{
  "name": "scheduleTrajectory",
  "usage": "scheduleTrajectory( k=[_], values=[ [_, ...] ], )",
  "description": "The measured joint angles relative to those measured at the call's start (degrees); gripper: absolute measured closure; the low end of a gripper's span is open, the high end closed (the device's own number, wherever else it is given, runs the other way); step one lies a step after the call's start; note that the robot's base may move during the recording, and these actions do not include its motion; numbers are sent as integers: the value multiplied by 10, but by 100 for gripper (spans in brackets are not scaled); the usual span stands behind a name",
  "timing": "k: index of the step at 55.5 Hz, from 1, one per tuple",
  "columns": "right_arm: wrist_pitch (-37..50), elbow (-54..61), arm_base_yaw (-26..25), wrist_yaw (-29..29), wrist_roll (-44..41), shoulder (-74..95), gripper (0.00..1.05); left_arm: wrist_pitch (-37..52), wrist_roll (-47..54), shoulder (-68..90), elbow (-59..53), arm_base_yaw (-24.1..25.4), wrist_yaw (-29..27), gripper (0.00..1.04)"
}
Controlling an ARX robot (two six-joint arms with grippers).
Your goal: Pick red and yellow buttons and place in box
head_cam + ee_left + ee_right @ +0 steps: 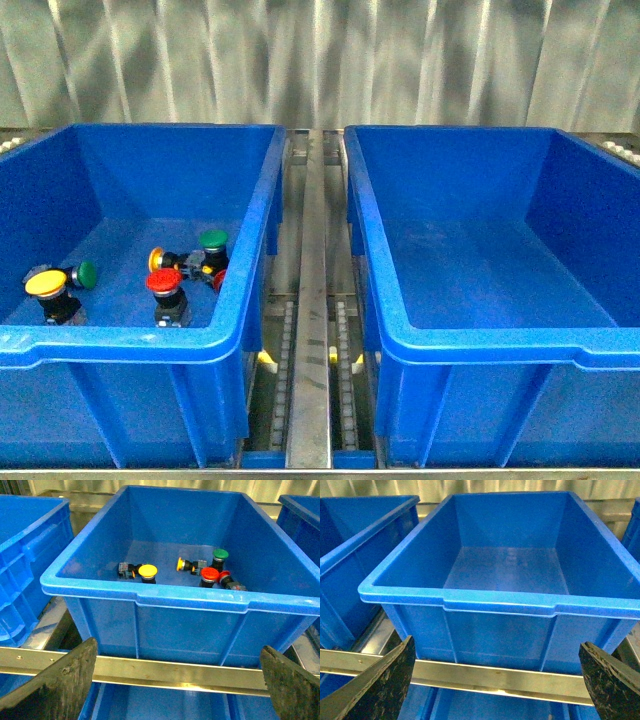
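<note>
Left fingers [60,685] are spread wide and hold nothing; right fingers [375,690] are likewise apart and bare. All buttons sit in the left bin [150,345], at its near end. Yellow button [47,284] stands upright at near left and red button [163,281] upright mid-floor. Second yellow [157,259] lies on its side just behind it, and another red [219,279] is half hidden by the right wall. Green ones [212,239] are not wanted. Right bin [480,345] is likely the target. Buttons are probably light, rigid plastic. Smooth caps may slip, so pinch the black body under the cap.

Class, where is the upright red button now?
Front view: the red button stands in the left bin by its robot-side wall, beside a toppled yellow button.
</note>
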State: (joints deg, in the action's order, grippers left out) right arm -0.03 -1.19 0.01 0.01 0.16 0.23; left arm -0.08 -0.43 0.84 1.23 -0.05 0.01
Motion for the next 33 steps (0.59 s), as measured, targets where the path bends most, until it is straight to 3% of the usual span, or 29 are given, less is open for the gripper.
scheduleTrajectory(
  k=[33],
  values=[
    [0,0,0,0,0,0,7,0,0,0,0,0,0,8]
  ],
)
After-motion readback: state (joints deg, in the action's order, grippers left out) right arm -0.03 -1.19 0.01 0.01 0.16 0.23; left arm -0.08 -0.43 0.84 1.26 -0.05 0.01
